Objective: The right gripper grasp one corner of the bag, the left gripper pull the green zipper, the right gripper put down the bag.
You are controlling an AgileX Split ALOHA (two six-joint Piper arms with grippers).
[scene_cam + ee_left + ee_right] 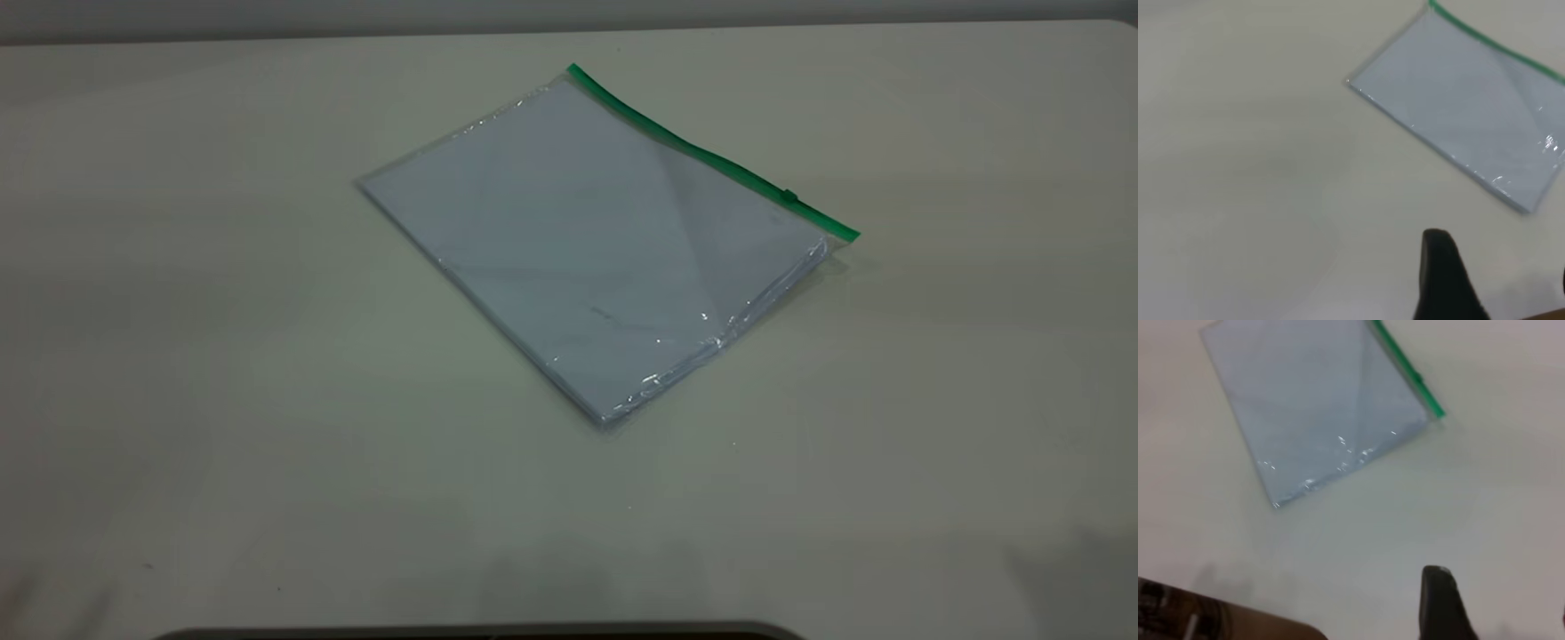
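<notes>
The bag [596, 249] lies flat near the middle of the table, pale sheets showing through the clear plastic. The green zipper [711, 156] runs along its far right edge, and its slider tab [788, 196] sits close to the strip's near right end. Neither gripper shows in the exterior view. In the left wrist view the left gripper [1501, 260] hovers open and empty over bare table, well short of the bag [1465, 100]. In the right wrist view the right gripper [1498, 593] is open and empty, apart from the bag [1318, 407] and its zipper [1405, 370].
The pale table [222, 356] spreads bare on all sides of the bag. A dark edge [480, 633] runs along the table's near side. A brown surface [1218, 617] shows past the table edge in the right wrist view.
</notes>
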